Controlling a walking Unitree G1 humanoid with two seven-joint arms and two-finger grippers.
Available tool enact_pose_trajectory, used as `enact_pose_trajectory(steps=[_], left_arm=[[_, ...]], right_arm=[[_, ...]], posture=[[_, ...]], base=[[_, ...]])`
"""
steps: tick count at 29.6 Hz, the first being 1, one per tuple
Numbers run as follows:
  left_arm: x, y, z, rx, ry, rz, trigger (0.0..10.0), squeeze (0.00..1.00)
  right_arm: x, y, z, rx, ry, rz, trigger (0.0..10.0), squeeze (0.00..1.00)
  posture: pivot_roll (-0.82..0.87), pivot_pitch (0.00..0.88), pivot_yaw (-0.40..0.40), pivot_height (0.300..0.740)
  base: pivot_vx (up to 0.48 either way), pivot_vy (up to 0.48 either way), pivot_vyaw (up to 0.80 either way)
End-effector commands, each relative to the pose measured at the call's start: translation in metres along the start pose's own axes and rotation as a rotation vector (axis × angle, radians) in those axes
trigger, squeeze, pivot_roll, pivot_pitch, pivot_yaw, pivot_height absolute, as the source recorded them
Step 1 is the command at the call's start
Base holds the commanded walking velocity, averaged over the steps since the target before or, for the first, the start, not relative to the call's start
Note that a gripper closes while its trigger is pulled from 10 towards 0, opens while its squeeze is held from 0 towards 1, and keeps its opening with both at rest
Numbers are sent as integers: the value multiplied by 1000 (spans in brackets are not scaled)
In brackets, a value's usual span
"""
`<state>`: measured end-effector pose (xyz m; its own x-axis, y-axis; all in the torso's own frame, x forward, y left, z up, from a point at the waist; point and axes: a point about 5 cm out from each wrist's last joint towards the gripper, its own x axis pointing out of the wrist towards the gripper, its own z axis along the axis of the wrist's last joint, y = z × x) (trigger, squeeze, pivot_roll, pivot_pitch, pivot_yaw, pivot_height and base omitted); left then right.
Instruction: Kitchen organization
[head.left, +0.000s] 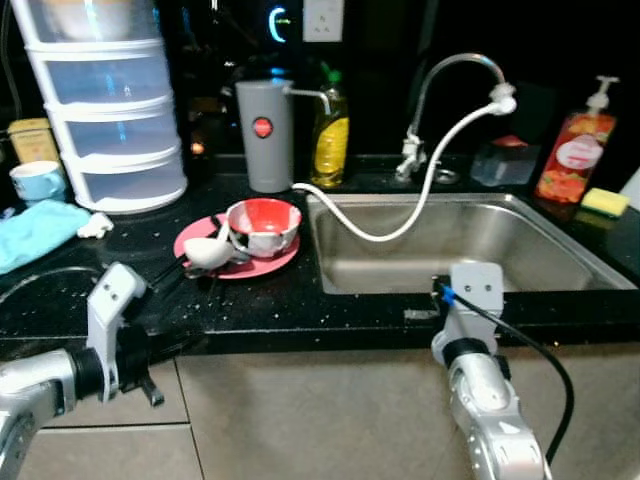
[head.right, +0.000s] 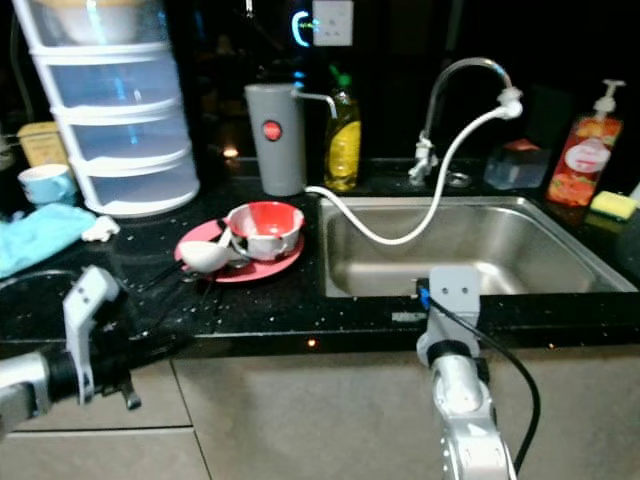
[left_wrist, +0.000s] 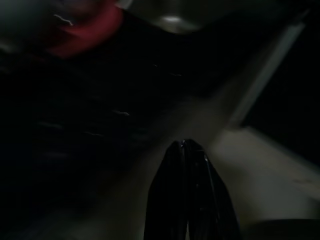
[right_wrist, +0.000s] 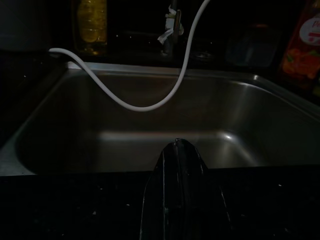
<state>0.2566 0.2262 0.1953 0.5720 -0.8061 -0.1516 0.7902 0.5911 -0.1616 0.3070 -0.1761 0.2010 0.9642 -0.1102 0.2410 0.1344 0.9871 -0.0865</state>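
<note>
A red plate (head.left: 195, 243) lies on the black counter (head.left: 300, 310), left of the steel sink (head.left: 470, 255). On the plate stand a red and white bowl (head.left: 264, 226) and a white spoon (head.left: 208, 251), with dark chopsticks (head.left: 170, 268) beside them. My left gripper (left_wrist: 186, 146) is shut and empty, low at the counter's front edge, below and left of the plate. My right gripper (right_wrist: 176, 143) is also shut and empty. It is at the sink's front rim and points into the basin.
A translucent drawer tower (head.left: 105, 100) stands at the back left, with a blue cloth (head.left: 35, 232) and a cup (head.left: 38, 180) near it. A grey canister (head.left: 265, 135) and a yellow bottle (head.left: 330, 135) stand behind the plate. The faucet's white hose (head.left: 400, 228) droops into the sink. A red pump bottle (head.left: 575, 150) and a sponge (head.left: 604, 202) sit at the right.
</note>
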Motion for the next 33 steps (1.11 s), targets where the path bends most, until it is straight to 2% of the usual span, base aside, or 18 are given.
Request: enact_pose_trajectory(steps=[1, 3, 4, 9, 10, 12, 13, 14, 15, 17, 18, 19, 22, 25, 27, 29, 30, 33], left_arm=[[0, -8, 6, -21, -17, -63, 10000, 0], [1, -8, 21, -83, -128, -83, 10000, 0], [1, -8, 21, -83, -128, -83, 10000, 0], [4, 2, 40, 19, -259, 67, 10000, 0], [4, 7, 54, 81, -359, 180, 10000, 0], [1, 8, 69, 45, -487, 231, 10000, 0], [5, 10, 71, 39, -474, 230, 10000, 0], [13, 15, 72, -17, -456, 232, 10000, 0], [13, 15, 72, -17, -456, 232, 10000, 0], [24, 35, 69, -58, -374, 460, 10000, 0], [24, 35, 69, -58, -374, 460, 10000, 0], [28, 47, 67, -73, -307, 604, 10000, 0], [32, 55, 78, -61, -316, 720, 10000, 0], [36, 54, 87, -35, -307, 752, 10000, 0], [39, 50, 93, 103, -266, 793, 10000, 0], [40, 48, 94, 139, -246, 786, 10000, 0], [43, 42, 99, 176, -265, 751, 10000, 0], [47, 25, 112, 191, -361, 656, 10000, 0]], right_arm=[[-2, -1, -2, -4, 18, -3, 10000, 0], [-2, 1, -3, -2, 20, -2, 10000, 0], [-2, 1, -3, -2, 20, -2, 10000, 0], [-1, 4, -3, 3, 20, 4, 10000, 0], [-1, 5, -2, 5, 18, 7, 10000, 0], [0, 6, -1, 7, 16, 10, 10000, 0], [1, 7, -1, 8, 15, 12, 10000, 0], [2, 7, 0, 8, 10, 13, 10000, 0], [2, 7, 0, 8, 10, 13, 10000, 0], [3, 7, 2, 10, 4, 11, 10000, 0], [3, 7, 2, 10, 4, 11, 10000, 0], [4, 7, 3, 12, 0, 9, 10000, 0], [4, 8, 4, 16, -3, 9, 10000, 0], [4, 9, 6, 21, -9, 12, 10000, 0], [6, 10, 11, 30, -23, 10, 10000, 0], [6, 10, 13, 33, -29, 9, 10000, 0], [7, 9, 16, 38, -39, 5, 10000, 0], [10, 9, 24, 48, -64, 0, 10000, 0]], posture=[[-69, 62, 17, 740], [-66, 61, 14, 740], [-66, 61, 14, 740], [-64, 58, 10, 740], [-64, 58, 10, 740], [-62, 55, 8, 740], [-62, 55, 8, 740], [-62, 55, 8, 740], [-62, 55, 8, 740], [-71, 53, 13, 740], [-71, 53, 13, 740], [-71, 53, 13, 740], [-72, 51, 12, 740], [-71, 50, 14, 740], [-70, 50, 15, 740], [-72, 49, 15, 740], [-73, 49, 16, 740], [-72, 48, 15, 740]], base=[[0, 0, 0], [0, 0, 0], [0, 0, 0], [0, 0, 0], [0, 0, 0], [0, 0, 0], [0, 0, 0], [0, 0, 0], [0, 0, 0], [0, 0, 0], [0, 0, 0], [0, 0, 0], [0, 0, 0], [0, 0, 0], [0, 0, 0], [0, 0, 0], [0, 0, 0], [0, 0, 0]])
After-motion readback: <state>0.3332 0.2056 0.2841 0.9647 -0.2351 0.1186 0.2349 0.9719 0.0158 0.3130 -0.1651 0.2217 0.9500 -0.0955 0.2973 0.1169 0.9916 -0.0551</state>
